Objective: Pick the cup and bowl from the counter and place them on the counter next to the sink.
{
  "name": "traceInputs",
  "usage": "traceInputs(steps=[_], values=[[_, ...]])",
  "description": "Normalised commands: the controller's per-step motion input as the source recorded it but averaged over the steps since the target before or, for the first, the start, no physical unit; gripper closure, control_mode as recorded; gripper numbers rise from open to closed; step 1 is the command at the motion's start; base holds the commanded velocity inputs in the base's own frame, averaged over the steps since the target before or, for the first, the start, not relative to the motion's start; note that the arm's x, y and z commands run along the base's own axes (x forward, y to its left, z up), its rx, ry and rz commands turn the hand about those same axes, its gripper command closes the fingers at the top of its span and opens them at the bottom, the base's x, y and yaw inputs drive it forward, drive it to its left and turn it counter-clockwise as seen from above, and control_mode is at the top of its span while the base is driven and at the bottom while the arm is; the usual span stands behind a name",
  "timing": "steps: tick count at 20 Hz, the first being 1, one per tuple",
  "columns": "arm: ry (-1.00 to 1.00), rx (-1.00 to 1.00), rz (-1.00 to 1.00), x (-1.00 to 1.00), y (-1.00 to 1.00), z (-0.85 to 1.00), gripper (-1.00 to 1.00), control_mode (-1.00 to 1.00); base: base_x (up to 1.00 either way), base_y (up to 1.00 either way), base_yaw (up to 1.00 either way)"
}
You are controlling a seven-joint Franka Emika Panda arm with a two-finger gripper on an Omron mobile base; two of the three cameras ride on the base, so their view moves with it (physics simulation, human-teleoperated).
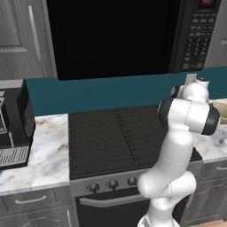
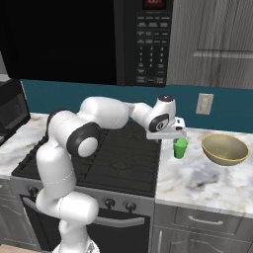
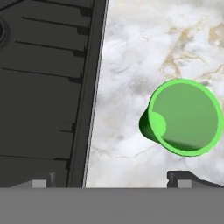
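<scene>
A small bright green cup (image 2: 180, 148) stands upright on the white marble counter (image 2: 197, 180), just right of the stove. In the hand view the cup (image 3: 183, 117) is seen from above, empty, right of centre. My gripper (image 2: 170, 140) hangs over the counter's edge by the stove, above the cup and slightly to its stove side. It is open, with nothing between the fingertips (image 3: 183, 177). The tan-yellow bowl (image 2: 225, 149) sits on the counter to the right of the cup, apart from it; its rim (image 1: 220, 105) peeks past my arm. The sink is out of view.
The black stovetop (image 2: 118, 158) borders the counter on the left, with its raised edge (image 3: 89, 109) close to the cup. A black microwave (image 2: 148, 39) hangs overhead. A wall outlet (image 2: 204, 104) sits behind the bowl. A coffee machine (image 1: 13, 124) stands on the far left counter.
</scene>
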Motion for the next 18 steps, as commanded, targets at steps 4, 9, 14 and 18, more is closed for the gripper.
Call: traceInputs(steps=[4,9,14,18], values=[[0.0,0.0,-0.08,0.12,-0.05,-0.01,-1.0,-1.0,0.0,0.0,0.0],[0.0,0.0,-0.11,0.26,-0.18,-0.05,-1.0,-1.0,0.0,0.0,0.0],[0.0,0.0,-0.09,0.26,-0.21,-0.02,-1.0,-1.0,0.0,0.0,0.0],[0.0,0.0,-0.07,0.23,-0.24,-0.02,-1.0,-1.0,0.0,0.0,0.0]])
